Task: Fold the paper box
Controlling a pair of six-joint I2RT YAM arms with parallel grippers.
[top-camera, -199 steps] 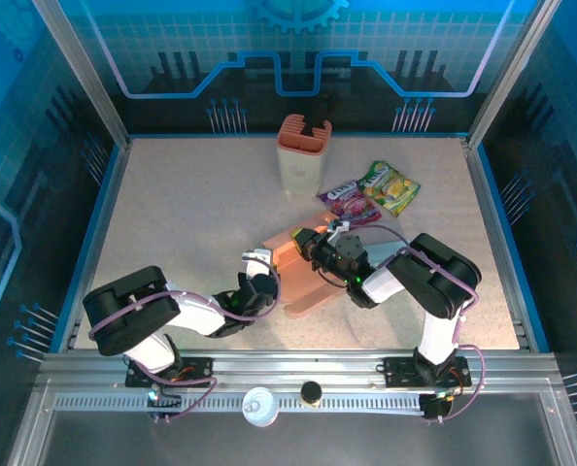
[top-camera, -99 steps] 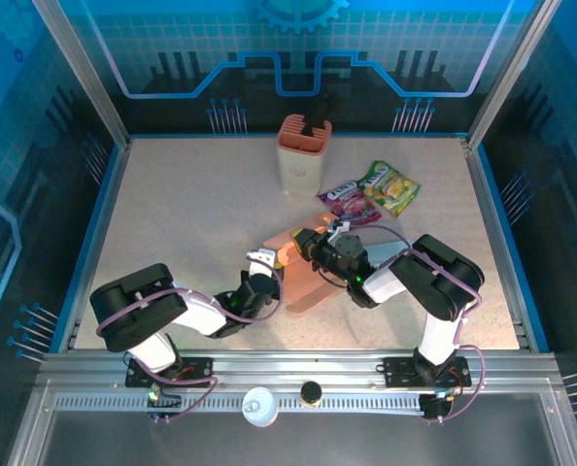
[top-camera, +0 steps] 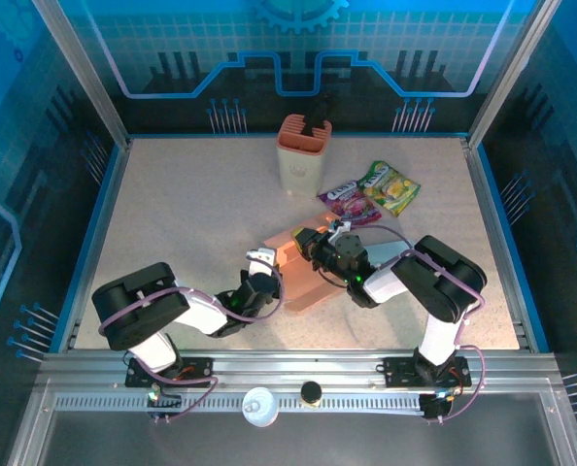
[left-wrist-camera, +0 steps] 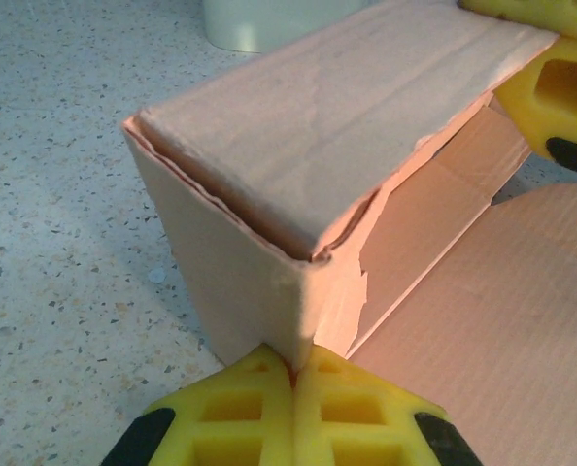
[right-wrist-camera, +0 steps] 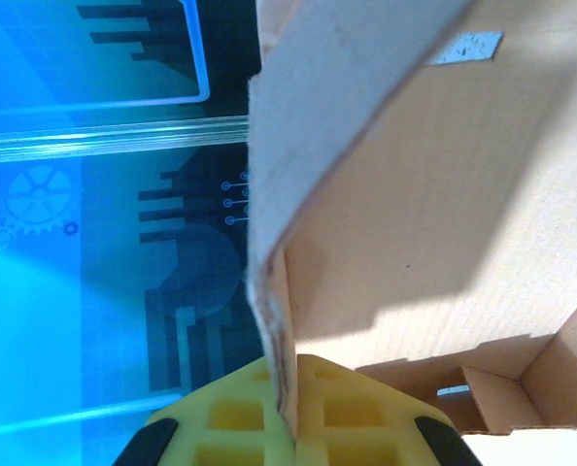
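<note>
Cardboard: one box (top-camera: 303, 288), two end effectors (top-camera: 271, 280) (top-camera: 314, 249).

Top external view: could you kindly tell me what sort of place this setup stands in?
Most likely a robot lab cell for demos or data collection: a speckled table boxed in by aluminium frame posts, blue backdrop panels printed with gear and circuit graphics, and a mounting rail at the near edge.
</note>
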